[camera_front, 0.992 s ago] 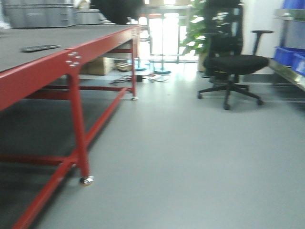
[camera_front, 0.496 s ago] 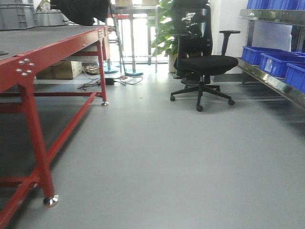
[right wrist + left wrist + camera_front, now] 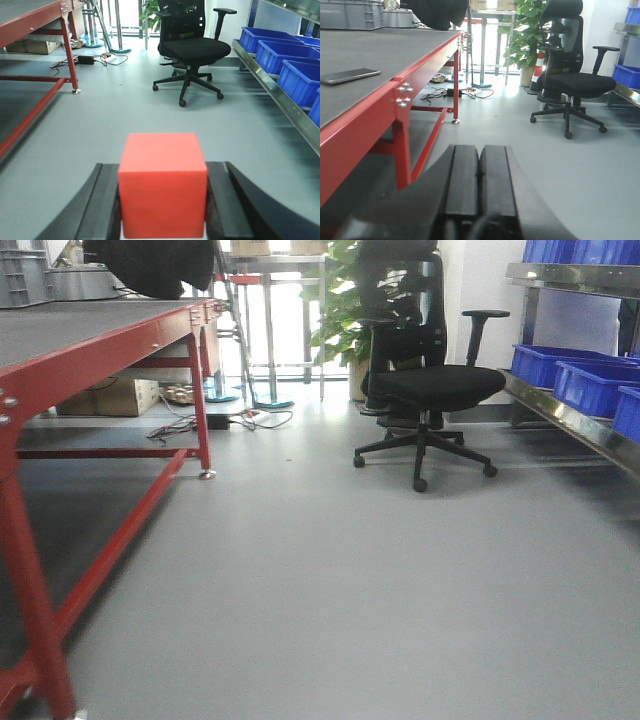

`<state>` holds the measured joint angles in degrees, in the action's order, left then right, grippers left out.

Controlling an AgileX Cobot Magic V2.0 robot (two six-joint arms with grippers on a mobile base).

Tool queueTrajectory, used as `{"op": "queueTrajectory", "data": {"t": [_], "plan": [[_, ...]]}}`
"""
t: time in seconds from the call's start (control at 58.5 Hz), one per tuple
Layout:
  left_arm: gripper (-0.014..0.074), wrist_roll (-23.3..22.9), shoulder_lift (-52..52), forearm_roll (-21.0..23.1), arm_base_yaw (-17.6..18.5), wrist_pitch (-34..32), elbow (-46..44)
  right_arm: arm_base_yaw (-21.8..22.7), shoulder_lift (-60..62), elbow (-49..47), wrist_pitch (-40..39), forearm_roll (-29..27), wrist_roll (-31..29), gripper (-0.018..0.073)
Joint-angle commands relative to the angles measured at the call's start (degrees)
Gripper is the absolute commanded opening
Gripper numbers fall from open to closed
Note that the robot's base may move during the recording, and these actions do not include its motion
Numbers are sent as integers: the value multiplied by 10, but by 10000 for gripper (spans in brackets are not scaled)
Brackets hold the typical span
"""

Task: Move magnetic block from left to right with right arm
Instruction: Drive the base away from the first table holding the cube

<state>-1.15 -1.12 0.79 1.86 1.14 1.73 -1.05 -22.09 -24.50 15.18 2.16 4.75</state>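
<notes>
The red-orange block [image 3: 162, 187] sits squarely between the two black fingers [image 3: 106, 202] of the right gripper [image 3: 163, 168], which is clamped on it: each finger presses flat against one side face, while the block's top and near face stand clear above them. In the right wrist view the held block hangs over open grey floor [image 3: 100, 130], with a red table [image 3: 30, 19] far off to the left, a black office chair [image 3: 189, 50] straight beyond it, and a row of blue bins [image 3: 295, 75] on a metal shelf [image 3: 280, 107] to the right. The block touches nothing but the fingers. The left gripper [image 3: 479, 150] has its fingers [image 3: 462, 175] pressed together along a thin seam with nothing between them. In its view the red table runs along the left, a dark phone [image 3: 350, 76] lying flat on the grey top near the near edge. A leafy plant [image 3: 525, 35] stands far back, just left of the chair.
</notes>
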Motion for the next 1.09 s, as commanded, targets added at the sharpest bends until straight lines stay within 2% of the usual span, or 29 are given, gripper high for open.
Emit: {"op": "queueTrajectory", "data": {"t": [0.0,1.078], "plan": [[-117,-1,-1,5,0,-47,6,4,-4,-16,-52,5,-4,317],[-117,-1,-1,5,0,-47,6,4,-4,-16,-52,5,-4,317]]}}
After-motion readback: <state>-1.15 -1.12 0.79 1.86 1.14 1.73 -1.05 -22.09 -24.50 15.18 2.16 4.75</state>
